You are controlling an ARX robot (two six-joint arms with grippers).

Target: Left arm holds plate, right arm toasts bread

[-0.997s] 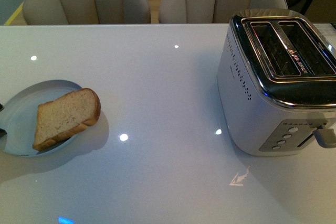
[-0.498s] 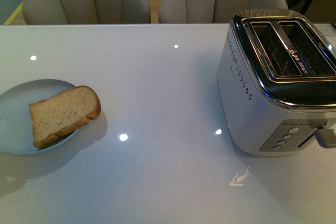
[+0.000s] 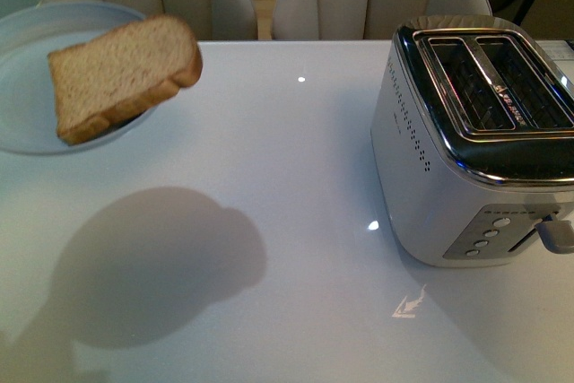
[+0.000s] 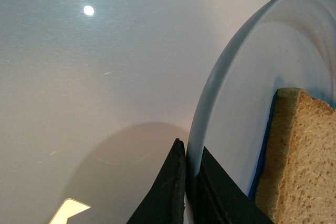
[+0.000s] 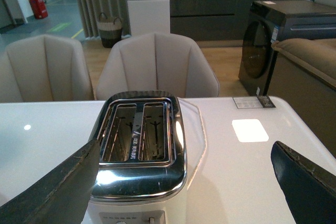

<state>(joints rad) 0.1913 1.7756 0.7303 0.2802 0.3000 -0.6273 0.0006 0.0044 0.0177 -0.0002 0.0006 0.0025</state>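
Pinching the rim of the plate (image 4: 236,77), the left gripper (image 4: 190,156) has its two black fingers closed on the edge, one on each face of it. The front view shows the plate (image 3: 27,42) at the far left, held clear of the table (image 3: 296,150), with its shadow (image 3: 152,266) lying well apart below it. The plate carries one thing: the bread (image 3: 121,73), lying flat on its face. The slice's long axis runs left to right. The square bottom sits over the plate's middle, and the rounded top points right, toward the toaster (image 3: 448,177), overhanging the rim (the crust there has nothing under it).

The toaster stands on the right of the table, and its two slots (image 5: 139,137) show only their wire guides. The right gripper (image 5: 185,145) hangs above and in front of it with its fingers spread wide, holding nothing. Pale chairs (image 5: 157,64) stand beyond the table.
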